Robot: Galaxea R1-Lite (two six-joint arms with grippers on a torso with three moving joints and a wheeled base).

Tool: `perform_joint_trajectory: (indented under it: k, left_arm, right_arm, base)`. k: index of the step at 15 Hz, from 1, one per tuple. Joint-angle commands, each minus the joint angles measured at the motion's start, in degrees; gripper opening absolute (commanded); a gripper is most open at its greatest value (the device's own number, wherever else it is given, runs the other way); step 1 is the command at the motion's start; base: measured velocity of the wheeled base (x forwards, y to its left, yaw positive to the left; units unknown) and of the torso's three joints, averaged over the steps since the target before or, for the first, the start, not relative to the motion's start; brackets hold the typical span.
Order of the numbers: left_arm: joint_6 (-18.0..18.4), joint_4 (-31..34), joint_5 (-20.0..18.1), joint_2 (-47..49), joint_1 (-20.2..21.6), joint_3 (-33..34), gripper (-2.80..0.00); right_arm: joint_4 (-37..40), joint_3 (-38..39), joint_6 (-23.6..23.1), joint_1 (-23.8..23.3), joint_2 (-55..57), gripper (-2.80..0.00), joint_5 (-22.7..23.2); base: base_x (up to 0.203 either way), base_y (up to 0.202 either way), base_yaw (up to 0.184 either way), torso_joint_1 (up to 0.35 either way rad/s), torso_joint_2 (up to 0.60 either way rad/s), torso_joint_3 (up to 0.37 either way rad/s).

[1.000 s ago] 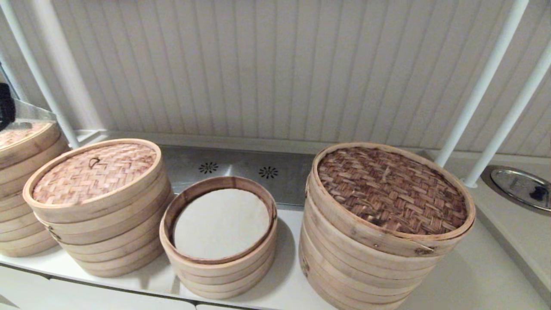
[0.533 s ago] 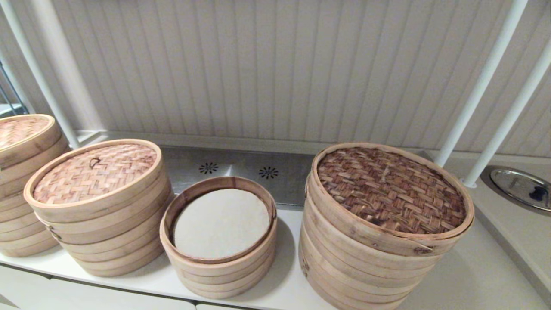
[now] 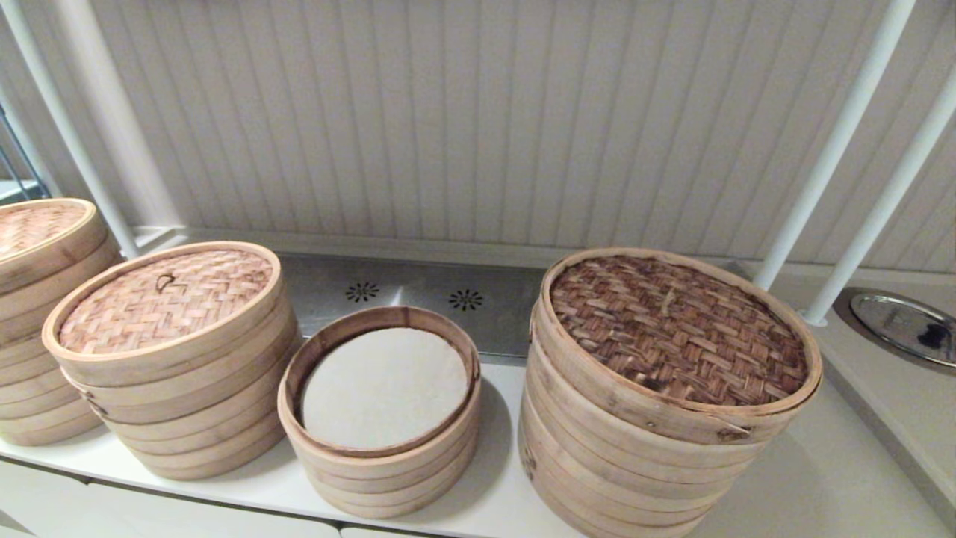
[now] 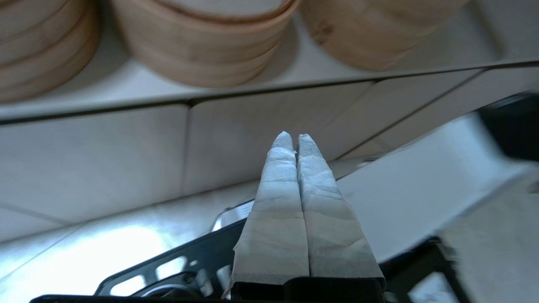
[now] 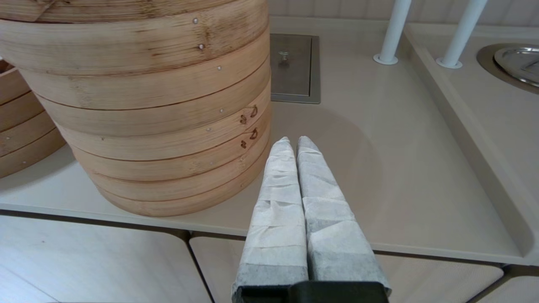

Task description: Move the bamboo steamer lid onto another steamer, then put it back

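Note:
The bamboo steamer lid [image 3: 164,299], pinkish-tan weave with a small loop handle, sits on the medium stack [image 3: 187,418] at the left. Right of it stands the smallest steamer [image 3: 381,471], open, with a white cloth liner [image 3: 385,387] inside a brown inner rim. Neither arm shows in the head view. My left gripper [image 4: 294,136] is shut on nothing, held low in front of the counter's front panels, below the small steamer [image 4: 202,54]. My right gripper [image 5: 293,141] is shut and empty, by the counter's front edge beside the biggest stack [image 5: 160,109].
The biggest stack [image 3: 657,448] with a dark brown woven lid [image 3: 676,329] stands at the right. Another stack [image 3: 33,299] sits at the far left edge. White poles [image 3: 836,142] rise at the back right, near a metal dish [image 3: 907,325]. A metal vent plate [image 3: 418,295] lies behind the small steamer.
A dark object and a reflective panel at the far left edge left the view a second ago, uncovering the far-left stack. The steamers and lids have not moved.

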Motion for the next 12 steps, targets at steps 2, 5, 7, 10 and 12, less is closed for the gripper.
perform_joint_trajectory:
  k: [2, 5, 7, 10, 12]
  left_arm:
    - [-0.7, -13.2, 8.5, -8.4, -0.6, 14.4, -2.8]
    - [-1.5, -41.5, 19.7, -10.4, -0.5, 34.8, -2.8]
    - [-1.9, -50.5, 24.5, -11.9, -0.7, 41.2, -2.8]
    - [-2.5, -47.0, 24.8, -13.6, -2.7, 40.8, -2.8]
    - [-2.5, -46.6, 26.0, -14.9, -3.6, 40.8, -2.8]
  right_arm:
    - [0.0, 0.0, 0.0, 0.0, 0.0, -2.8, 0.0]
    - [0.0, 0.0, 0.0, 0.0, 0.0, -2.8, 0.0]
    - [0.0, 0.0, 0.0, 0.0, 0.0, -2.8, 0.0]
    - [0.0, 0.0, 0.0, 0.0, 0.0, -2.8, 0.0]
    - [0.0, 0.0, 0.0, 0.0, 0.0, -2.8, 0.0]
  base:
    - [0.0, 0.0, 0.0, 0.0, 0.0, 0.0]
    - [0.0, 0.0, 0.0, 0.0, 0.0, 0.0]
    - [0.0, 0.0, 0.0, 0.0, 0.0, 0.0]
    - [0.0, 0.0, 0.0, 0.0, 0.0, 0.0]
    - [0.0, 0.0, 0.0, 0.0, 0.0, 0.0]
